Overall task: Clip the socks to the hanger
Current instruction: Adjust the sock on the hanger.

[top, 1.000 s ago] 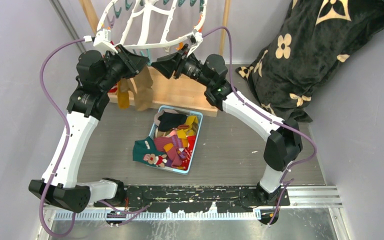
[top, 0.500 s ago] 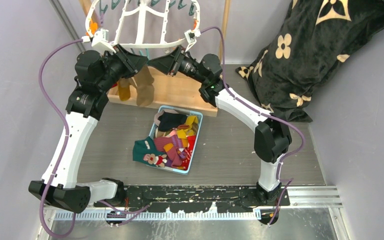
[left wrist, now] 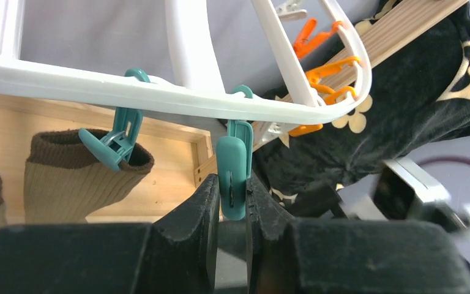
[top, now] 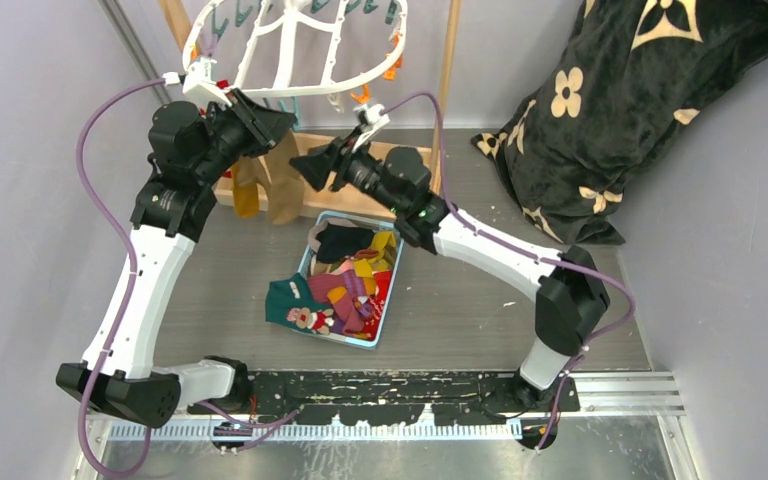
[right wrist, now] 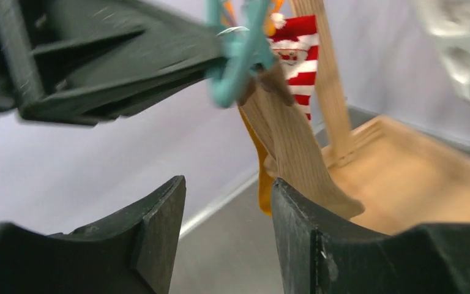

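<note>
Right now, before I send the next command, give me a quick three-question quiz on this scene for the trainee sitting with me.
1. True or false: the right gripper holds a sock.
2. What is the left gripper shut on?
A) an orange clip
B) a teal clip
C) a mustard sock
3. One word: what colour is the bin that holds the loose socks?

Key
1. False. Its jaws stand open with nothing between them.
2. B.
3. Blue.
</note>
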Robot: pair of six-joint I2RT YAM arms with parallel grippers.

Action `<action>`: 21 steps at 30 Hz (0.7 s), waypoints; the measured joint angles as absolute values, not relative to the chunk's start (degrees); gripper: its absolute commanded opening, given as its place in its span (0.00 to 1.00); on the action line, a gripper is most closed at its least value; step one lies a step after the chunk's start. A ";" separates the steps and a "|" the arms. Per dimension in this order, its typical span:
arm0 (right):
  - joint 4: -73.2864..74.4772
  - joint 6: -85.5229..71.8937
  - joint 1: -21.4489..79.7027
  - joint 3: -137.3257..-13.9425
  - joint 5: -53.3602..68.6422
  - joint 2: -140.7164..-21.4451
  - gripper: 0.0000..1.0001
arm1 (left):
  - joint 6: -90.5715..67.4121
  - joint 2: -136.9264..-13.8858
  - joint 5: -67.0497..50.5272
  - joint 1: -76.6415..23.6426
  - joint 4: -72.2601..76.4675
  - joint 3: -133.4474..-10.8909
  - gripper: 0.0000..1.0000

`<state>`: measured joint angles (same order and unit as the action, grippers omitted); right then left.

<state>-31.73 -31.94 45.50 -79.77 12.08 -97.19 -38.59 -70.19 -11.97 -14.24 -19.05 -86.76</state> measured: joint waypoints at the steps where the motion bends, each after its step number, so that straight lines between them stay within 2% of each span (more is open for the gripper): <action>1: -29.76 -26.24 47.75 -79.77 8.10 -96.16 0.56 | -38.59 -70.15 -11.94 -14.24 -19.07 -86.76 0.08; 5: -27.27 -6.68 55.53 -80.51 -4.36 -94.37 0.49 | -38.59 -70.00 -11.53 -14.24 -19.09 -86.76 0.09; 10: -28.82 11.49 60.34 -82.26 -14.26 -95.22 0.50 | -38.59 -69.67 -11.14 -14.24 -19.14 -86.74 0.09; 14: -28.99 16.95 59.70 -86.21 -17.21 -97.58 0.50 | -38.57 -69.36 -10.70 -14.24 -19.20 -86.74 0.09; 21: -27.05 18.46 57.82 -92.38 -17.50 -100.29 0.39 | -38.57 -69.28 -10.48 -14.24 -19.20 -86.70 0.09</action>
<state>-27.05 18.46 57.82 -92.38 -17.50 -100.29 -38.57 -69.28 -10.48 -14.24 -19.20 -86.70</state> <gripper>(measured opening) 0.443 0.185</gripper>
